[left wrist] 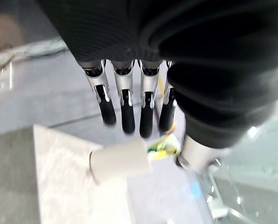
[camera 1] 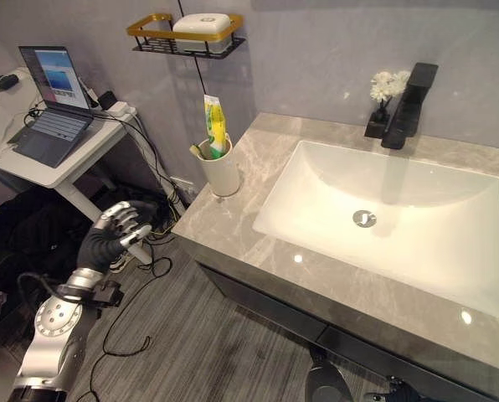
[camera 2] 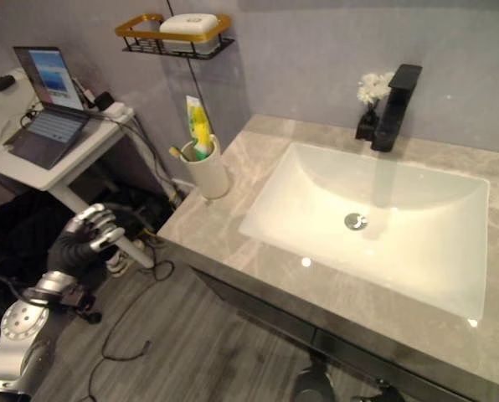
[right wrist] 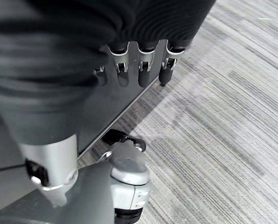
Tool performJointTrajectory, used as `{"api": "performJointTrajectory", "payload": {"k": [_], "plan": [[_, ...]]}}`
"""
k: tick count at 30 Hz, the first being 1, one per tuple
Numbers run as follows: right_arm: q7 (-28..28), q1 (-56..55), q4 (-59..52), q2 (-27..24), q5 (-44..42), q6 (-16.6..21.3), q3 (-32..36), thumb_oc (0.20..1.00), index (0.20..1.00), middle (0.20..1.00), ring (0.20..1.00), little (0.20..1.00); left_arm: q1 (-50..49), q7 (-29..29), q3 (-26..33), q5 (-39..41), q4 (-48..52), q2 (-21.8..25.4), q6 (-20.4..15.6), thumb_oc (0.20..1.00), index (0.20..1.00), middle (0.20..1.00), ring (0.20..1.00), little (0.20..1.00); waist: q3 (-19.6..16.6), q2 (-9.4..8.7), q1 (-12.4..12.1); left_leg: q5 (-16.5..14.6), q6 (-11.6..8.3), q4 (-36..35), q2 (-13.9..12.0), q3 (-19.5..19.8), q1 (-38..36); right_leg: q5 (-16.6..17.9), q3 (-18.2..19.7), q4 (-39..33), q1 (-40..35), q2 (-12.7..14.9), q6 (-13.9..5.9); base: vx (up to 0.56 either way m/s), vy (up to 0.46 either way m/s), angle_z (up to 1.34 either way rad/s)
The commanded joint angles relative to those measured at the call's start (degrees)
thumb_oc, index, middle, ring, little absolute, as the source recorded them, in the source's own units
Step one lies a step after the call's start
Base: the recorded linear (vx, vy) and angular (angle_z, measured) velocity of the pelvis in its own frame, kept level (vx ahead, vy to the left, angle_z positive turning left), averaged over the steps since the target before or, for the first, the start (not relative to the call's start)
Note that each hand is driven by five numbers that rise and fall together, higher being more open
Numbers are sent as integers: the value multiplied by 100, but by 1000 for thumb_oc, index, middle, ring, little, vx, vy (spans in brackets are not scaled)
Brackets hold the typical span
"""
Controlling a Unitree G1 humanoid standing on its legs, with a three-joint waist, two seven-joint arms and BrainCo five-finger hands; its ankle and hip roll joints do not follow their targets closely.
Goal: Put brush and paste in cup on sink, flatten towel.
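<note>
Brush and paste (camera 1: 215, 126) stand in the cup (camera 1: 220, 172); your left hand (camera 1: 115, 234) hangs relaxed, empty. Locate the towel next.

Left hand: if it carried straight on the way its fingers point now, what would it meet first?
Probably the white cup holding the paste: in the wrist view the left hand's relaxed fingers aim at it, nothing between. Depth is uncertain.
</note>
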State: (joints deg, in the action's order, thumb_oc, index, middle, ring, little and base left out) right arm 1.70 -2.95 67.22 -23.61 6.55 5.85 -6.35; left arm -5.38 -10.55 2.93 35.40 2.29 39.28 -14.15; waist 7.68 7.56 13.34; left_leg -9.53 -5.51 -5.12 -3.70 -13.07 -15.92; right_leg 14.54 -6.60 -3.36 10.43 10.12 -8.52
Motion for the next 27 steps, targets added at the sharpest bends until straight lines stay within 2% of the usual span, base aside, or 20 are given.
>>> {"api": "performJointTrajectory", "payload": {"k": [1,4,8,10,21,27], "plan": [[22,0,185,111,99,-59,-77,1000,1000,1000,1000,1000,306,-25,83,-97,-242,379,-211,200,200,200,200,200,-19,-278,134,-22,323,197,515,-4,4,789,510,-123,472,269,-433,-47,8,-22],[10,-55,-77,28,173,8,-184,1000,1000,1000,1000,1000,351,20,75,-248,-631,436,-215,200,200,200,200,200,-13,-241,166,6,267,164,543,-194,152,735,592,-164,760,284,-464,-57,-7,-33],[30,-86,-55,14,207,3,-226,1000,1000,1000,1000,1000,492,79,-46,-330,-942,329,-169,200,200,200,200,200,32,-236,225,29,258,187,539,-160,232,833,607,-164,788,325,-462,2,-30,-11],[10,-96,-122,-34,217,-2,-250,1000,1000,1000,1000,1000,634,128,-149,-432,-1191,240,-129,200,200,200,200,200,37,-161,287,44,239,164,525,-184,258,786,611,-164,844,320,-448,10,-13,2],[-174,184,-243,-257,-22,-23,-169,1000,1000,1000,1000,1000,1243,392,-368,-616,-1698,187,-140,200,200,200,200,200,136,82,433,40,182,295,489,-326,527,770,750,-164,1124,261,-431,13,-16,-3],[-230,228,-156,-293,-90,-41,-135,1000,1000,1000,1000,1000,1539,490,-422,-584,-1723,185,-165,200,200,200,200,200,144,141,469,53,159,290,475,-341,563,760,777,-164,1175,241,-413,24,-17,-5]]}}
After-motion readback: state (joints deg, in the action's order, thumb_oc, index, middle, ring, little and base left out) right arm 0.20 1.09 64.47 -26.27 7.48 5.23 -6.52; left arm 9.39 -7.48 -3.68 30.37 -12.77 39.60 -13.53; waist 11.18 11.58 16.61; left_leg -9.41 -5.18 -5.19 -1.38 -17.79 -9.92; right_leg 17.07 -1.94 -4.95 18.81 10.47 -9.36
